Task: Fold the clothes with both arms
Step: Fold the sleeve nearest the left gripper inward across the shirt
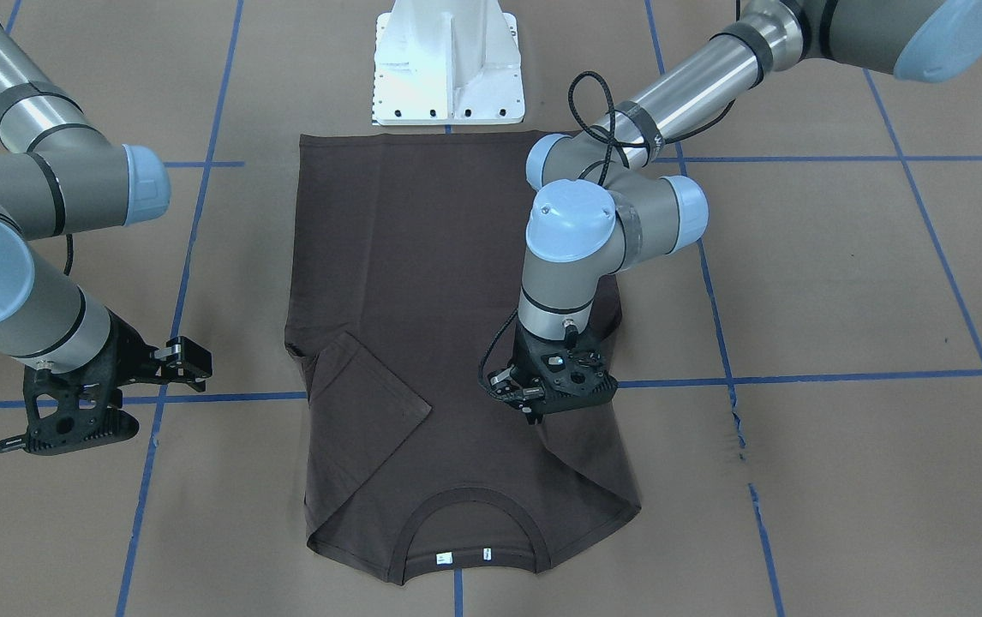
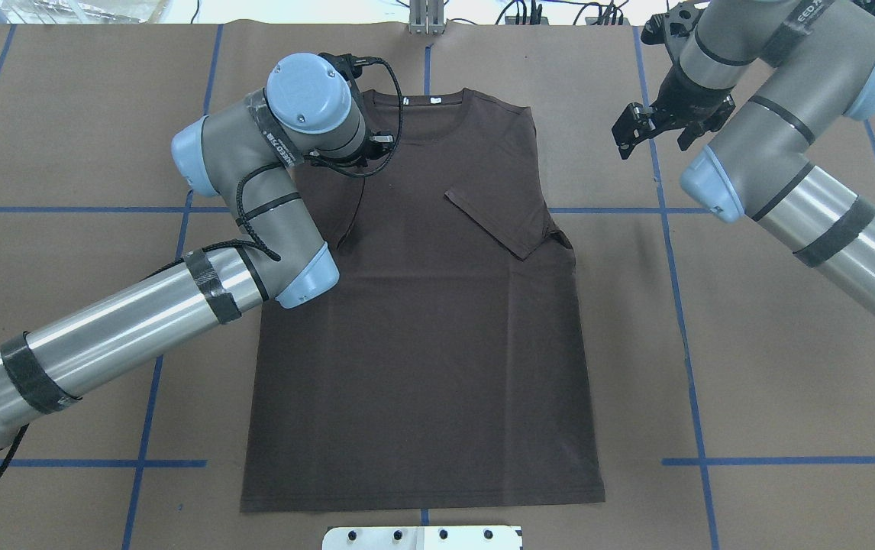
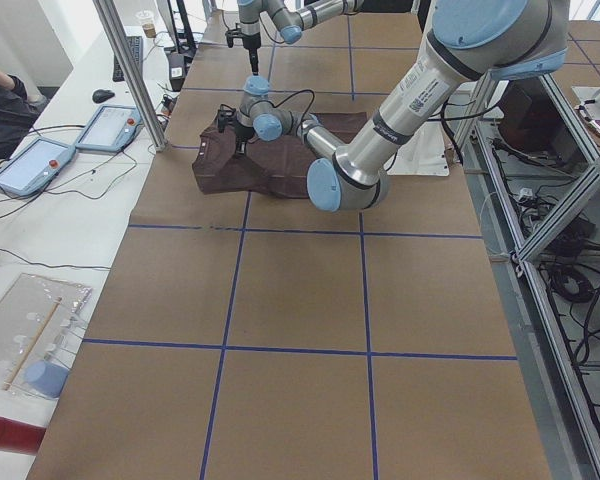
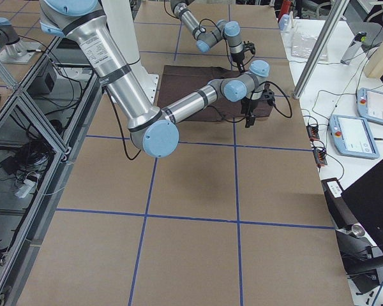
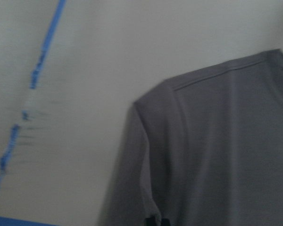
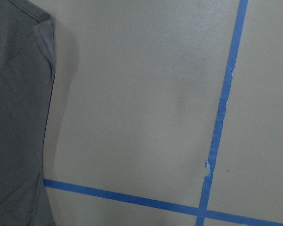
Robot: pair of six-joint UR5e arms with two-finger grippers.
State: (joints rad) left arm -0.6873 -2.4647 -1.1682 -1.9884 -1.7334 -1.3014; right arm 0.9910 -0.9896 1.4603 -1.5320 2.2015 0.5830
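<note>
The dark brown short-sleeved T-shirt is found flat on the brown paper-covered table, one sleeve folded inward. It is judged light and limp, best pinched at a hem. The left gripper is seen low on the other sleeve; it is closed on the cloth. The right gripper is held beside the shirt, nothing in it, its jaws wide open.

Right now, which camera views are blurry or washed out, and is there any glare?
Left wrist view: soft and smeared, the T-shirt washed to grey. Right wrist view: sharper, tape lines crisp, a soft shadow on the table beside the shirt's edge. Front-facing view: sharp, but the white pedestal base is blown out. Overhead view: evenly lit, in focus.
</note>
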